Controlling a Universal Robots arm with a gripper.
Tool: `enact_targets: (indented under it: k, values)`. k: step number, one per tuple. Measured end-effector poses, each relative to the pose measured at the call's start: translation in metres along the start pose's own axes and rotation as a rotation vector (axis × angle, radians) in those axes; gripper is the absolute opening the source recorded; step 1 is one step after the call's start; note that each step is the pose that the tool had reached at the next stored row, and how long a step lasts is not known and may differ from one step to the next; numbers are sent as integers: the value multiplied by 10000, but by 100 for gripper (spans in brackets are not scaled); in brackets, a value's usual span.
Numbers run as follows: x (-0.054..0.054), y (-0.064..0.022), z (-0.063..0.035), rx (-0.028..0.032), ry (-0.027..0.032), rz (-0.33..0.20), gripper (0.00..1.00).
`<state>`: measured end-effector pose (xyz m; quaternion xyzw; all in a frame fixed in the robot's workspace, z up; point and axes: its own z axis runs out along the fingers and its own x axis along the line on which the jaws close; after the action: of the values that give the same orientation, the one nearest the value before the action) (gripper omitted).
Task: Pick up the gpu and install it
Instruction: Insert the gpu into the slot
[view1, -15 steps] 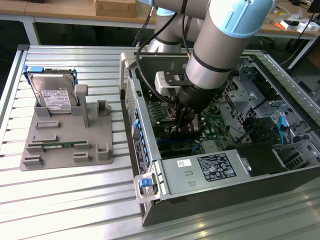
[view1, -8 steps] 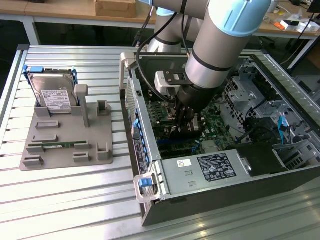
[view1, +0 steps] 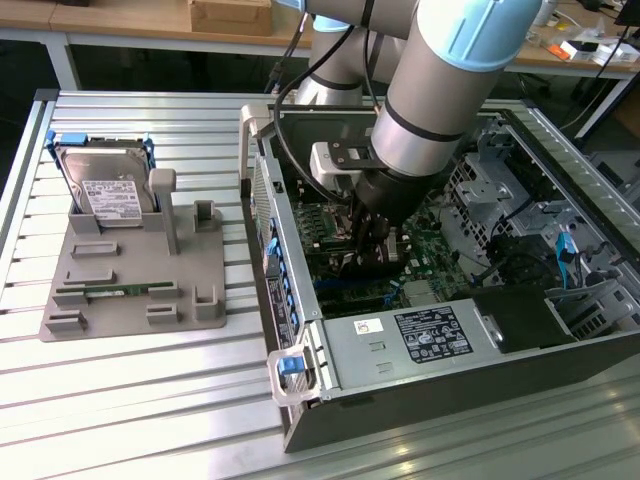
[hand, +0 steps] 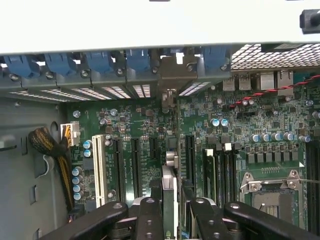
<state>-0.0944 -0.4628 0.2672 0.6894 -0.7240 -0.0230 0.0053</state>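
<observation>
1. The gpu (hand: 169, 150) stands on edge between the gripper (hand: 172, 210) fingers, seen end-on in the wrist view, running from the fingers to its bracket at the case's rear wall.
2. The gripper is pinching the gpu: the two fingers are pressed against its flat sides, partly closed around the thin card.
3. The card sits low over the motherboard (hand: 240, 150), in line with one of the long black slots (hand: 136, 165); whether its edge is already seated in a slot cannot be told.
4. Its bracket end lies against the row of blue slot clips (hand: 100, 62) on the rear wall.
5. To do this step well, the card should stay upright and parallel to the slot, with the bracket tucked into its opening; any tilt risks catching the connector edge, so pressure should go straight down and evenly.
6. In the exterior view the arm (view1: 440, 100) reaches steeply down into the open case (view1: 420, 380), wrist near vertical, gripper deep among the boards.
7. The hard drive (view1: 105, 190) rests on the grey holder (view1: 140, 270), well apart at the exterior view's left.
</observation>
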Motion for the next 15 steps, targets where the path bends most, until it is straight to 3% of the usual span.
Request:
enact_targets:
  k: [12, 15]
  values:
    - [1, -1, 24, -1, 2, 1, 27]
    - [0, -2, 25, 2, 38, 2, 27]
